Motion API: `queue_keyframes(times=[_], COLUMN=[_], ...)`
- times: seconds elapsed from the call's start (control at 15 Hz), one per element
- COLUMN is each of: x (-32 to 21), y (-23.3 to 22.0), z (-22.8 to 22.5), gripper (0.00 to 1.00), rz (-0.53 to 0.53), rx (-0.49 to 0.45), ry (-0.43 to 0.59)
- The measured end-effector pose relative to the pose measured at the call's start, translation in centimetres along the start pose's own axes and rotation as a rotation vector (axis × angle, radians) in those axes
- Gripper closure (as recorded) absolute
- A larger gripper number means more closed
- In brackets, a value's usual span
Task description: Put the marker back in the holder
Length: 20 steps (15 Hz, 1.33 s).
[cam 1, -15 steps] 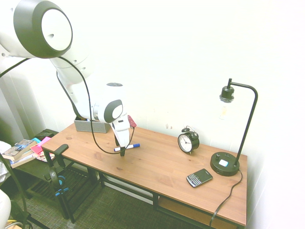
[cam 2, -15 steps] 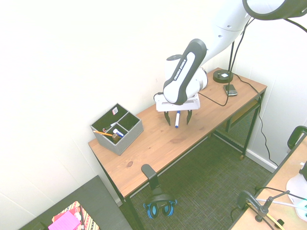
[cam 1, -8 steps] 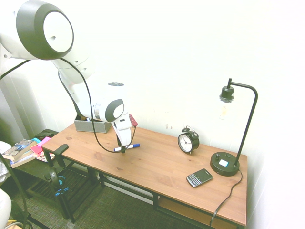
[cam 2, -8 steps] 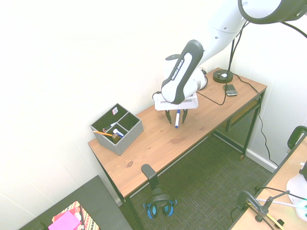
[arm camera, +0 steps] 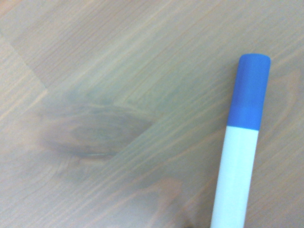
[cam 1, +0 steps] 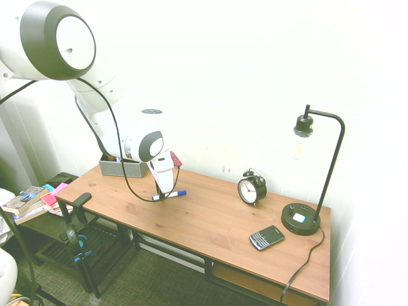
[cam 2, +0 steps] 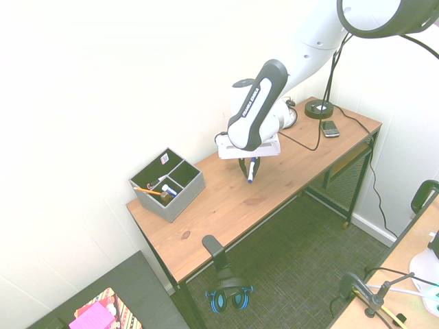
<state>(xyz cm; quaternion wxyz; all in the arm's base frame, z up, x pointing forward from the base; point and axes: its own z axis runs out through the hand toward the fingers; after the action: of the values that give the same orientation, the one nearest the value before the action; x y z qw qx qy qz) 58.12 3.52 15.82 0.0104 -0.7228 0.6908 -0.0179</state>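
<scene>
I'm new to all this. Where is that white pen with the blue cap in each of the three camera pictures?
First exterior view: the marker lies on the desk's left half, under the gripper.
Second exterior view: the marker is mid-desk, below the gripper.
Wrist view: the marker fills the right side, blue cap uppermost.
Shared landmark: the wooden desk under it.
</scene>
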Motion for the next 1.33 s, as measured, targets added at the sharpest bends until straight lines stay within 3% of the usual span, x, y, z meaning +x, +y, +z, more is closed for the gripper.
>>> queue_keyframes(times=[0.4, 0.6, 0.87, 1.33], x=[-1.7, -4.3, -7.5, -9.2], y=[-0.3, -1.5, -2.5, -3.5], z=[-1.1, -7.5, -13.3, -11.9], gripper=[1.0, 1.0, 1.0, 1.0], rz=[-0.032, -0.064, -0.064, -0.001], rx=[0.016, 0.073, 0.073, 0.048], ry=[-0.001, -0.059, -0.324, -0.773])
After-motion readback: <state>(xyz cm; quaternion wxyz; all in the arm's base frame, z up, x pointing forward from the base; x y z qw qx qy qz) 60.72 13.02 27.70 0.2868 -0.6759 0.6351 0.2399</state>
